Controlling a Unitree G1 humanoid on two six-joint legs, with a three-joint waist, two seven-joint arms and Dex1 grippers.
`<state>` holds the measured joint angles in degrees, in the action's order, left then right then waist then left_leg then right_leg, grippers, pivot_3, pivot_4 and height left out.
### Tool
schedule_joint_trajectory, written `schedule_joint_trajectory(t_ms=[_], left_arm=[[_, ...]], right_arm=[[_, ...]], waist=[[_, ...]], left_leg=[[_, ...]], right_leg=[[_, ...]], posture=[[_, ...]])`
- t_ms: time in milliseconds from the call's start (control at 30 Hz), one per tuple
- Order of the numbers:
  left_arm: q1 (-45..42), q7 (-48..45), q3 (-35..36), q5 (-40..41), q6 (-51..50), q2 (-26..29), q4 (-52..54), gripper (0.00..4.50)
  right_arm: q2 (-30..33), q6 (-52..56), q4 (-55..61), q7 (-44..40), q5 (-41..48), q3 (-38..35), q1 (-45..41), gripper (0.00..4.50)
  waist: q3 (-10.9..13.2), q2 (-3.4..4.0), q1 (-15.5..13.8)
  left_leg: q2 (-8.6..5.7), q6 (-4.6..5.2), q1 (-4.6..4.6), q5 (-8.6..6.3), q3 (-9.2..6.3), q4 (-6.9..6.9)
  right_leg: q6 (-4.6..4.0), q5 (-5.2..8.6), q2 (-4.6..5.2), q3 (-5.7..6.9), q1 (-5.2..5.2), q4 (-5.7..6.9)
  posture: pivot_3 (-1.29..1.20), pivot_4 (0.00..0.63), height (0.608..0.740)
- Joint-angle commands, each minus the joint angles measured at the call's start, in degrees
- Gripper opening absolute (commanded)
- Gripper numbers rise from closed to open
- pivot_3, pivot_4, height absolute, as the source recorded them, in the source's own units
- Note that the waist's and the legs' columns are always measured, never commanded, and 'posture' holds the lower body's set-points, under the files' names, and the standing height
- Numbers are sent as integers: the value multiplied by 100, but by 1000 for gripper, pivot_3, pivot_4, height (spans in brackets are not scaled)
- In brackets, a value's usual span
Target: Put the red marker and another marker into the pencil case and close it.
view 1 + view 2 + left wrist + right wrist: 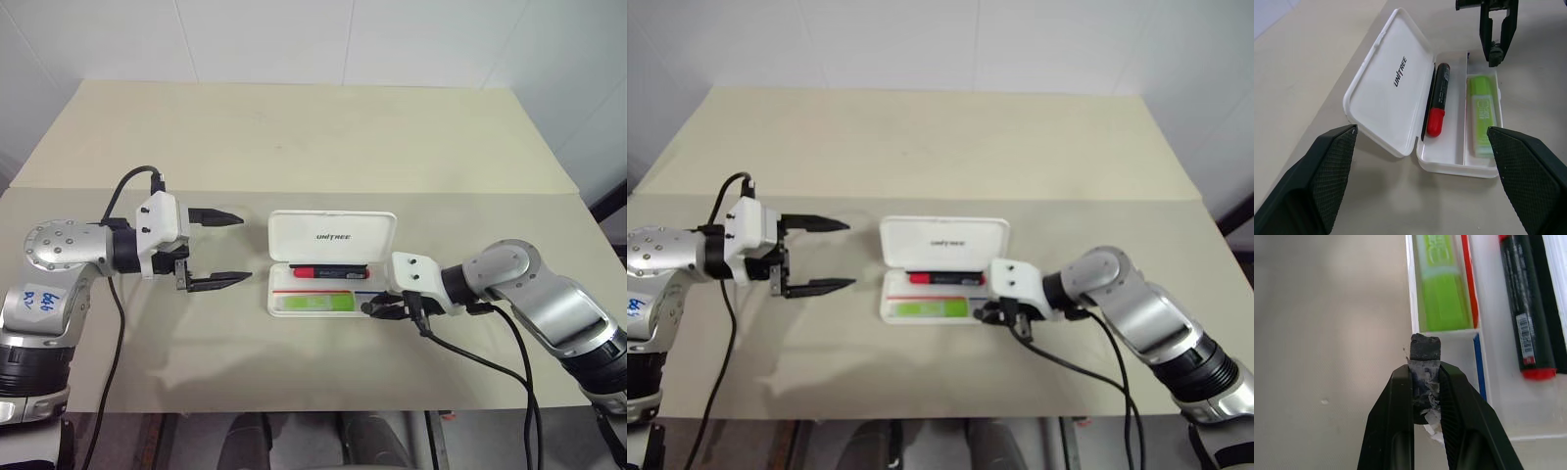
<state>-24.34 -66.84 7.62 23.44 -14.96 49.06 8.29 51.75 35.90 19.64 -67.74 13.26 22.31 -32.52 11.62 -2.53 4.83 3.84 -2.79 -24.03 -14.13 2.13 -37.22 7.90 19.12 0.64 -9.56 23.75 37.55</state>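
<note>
On the tabletop's (411, 147) front half: white pencil case (331, 262) lying open, lid propped up toward the far edge. In its front compartment, light green highlighter (313, 304); in the rear one, red marker (329, 271). Just off the case's right end, right pincer (375, 308) clenched on a small dark object (1425, 347). Left of the case, left pincer (235, 249) spread wide, grasping nothing.

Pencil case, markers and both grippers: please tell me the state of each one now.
Pencil case: open, lid standing up.
Red marker: lying inside the case, capped.
Green highlighter: lying inside the case, in the front compartment.
Left gripper: open, empty, beside the case.
Right gripper: shut on a small dark object, at the end of the case.
</note>
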Motion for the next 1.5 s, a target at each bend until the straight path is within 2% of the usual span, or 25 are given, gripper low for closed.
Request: schedule_joint_trajectory(t_ms=[33, 333, 467, 700, 900, 1100, 1133, 1200, 1500], left_arm=[[-77, 36, 99, 96, 1, 67, 162, 4500], [-184, 33, 38, 76, 18, 23, 113, 4500], [-199, 30, 18, 70, 36, -1, 104, 4500], [-317, -5, -63, 20, 143, -58, -88, 4500], [-520, -73, -95, 17, 272, -61, -403, 4500], [-624, -24, 82, 127, 268, -75, -730, 4500], [-626, -27, 116, 142, 284, -70, -775, 4113], [-654, -20, 190, 157, 288, -45, -892, 3692], [-789, -111, 244, 135, 185, 34, -1133, 587]], right_arm=[[-124, -106, -36, 53, -107, -83, -75, 1382], [-137, -112, -79, 34, -202, -186, -93, 4480], [-115, -99, -74, 49, -25, -486, -106, 4480], [-282, -350, 85, -10, 1087, -1925, 263, 4480], [-669, -680, 291, 408, 1668, -2920, 582, 4480], [-769, -669, 493, 574, 2233, -3415, 909, 4480], [-757, -745, 516, 590, 2191, -3402, 962, 4500], [-754, -913, 437, 568, 2143, -3414, 1065, 4500], [-628, -1192, -86, 240, 2243, -3419, 1097, 4500]], waist=[[0, 0, -1], [0, 0, -1], [0, 0, -5], [0, 0, -15], [0, 0, -8], [0, 0, -2], [0, 0, -3], [0, 0, -7], [0, 0, -11]], left_leg=[[0, 0, 0, 0, 0, -1], [0, 0, -1, 0, 1, -2], [0, 0, -1, 0, 1, -3], [-1, 0, -1, 0, -2, -1], [-1, 0, -1, 0, -1, -6], [-1, 0, 1, 0, -2, -6], [-1, 0, 1, 0, -2, -5], [-1, 0, 3, 0, -2, -6], [-2, 0, 5, 0, -2, -9]], right_leg=[[0, 0, 0, 0, 0, 0], [0, 0, 1, 0, 0, 0], [0, 0, 1, 0, 0, 2], [0, 0, 0, 1, -2, 1], [3, -2, 0, 0, -4, 3], [4, -2, -1, 0, -8, 3], [4, -2, -1, 0, -8, 3], [4, -2, -1, 1, -9, 5], [4, -2, -1, 0, -11, 6]], posture=[[0, 150, 740], [0, 150, 740], [0, 150, 740], [0, 150, 740], [0, 150, 740], [0, 150, 740], [0, 150, 740], [0, 150, 740], [0, 150, 740]])
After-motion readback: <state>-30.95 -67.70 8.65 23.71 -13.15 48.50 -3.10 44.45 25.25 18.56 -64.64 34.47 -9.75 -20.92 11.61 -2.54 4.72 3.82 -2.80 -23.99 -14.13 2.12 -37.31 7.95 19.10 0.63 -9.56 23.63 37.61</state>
